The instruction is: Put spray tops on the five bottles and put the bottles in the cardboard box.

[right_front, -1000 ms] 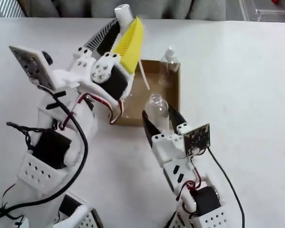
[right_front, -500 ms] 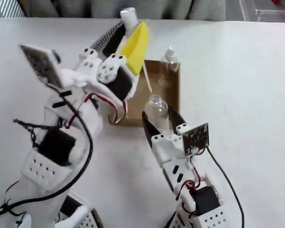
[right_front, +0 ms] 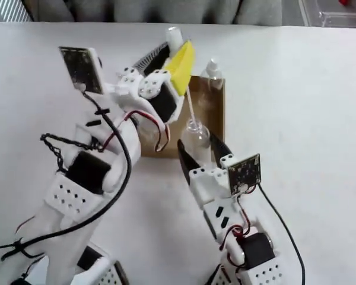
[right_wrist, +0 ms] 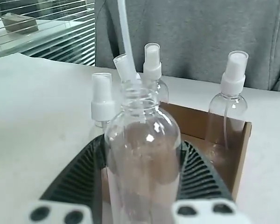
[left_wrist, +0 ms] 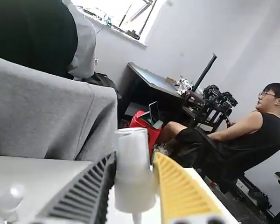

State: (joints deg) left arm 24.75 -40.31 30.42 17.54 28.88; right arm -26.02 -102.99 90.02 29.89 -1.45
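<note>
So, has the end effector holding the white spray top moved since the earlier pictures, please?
Yes. In the high view, the left end effector and its white spray top have shifted right relative to the brown cardboard box, towards the clear plastic bottle.

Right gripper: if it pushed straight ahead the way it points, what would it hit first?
Likely the cardboard box just ahead of its held bottle, then the capped bottles; depth is unclear.

No legible text, labels, brands or numbers. Clear bottle (right_wrist: 142, 154), spray top (left_wrist: 133, 168) and cardboard box (right_front: 210, 113) are all plain. The circuit board (right_front: 244, 172) on the arm has markings too small to read.
</note>
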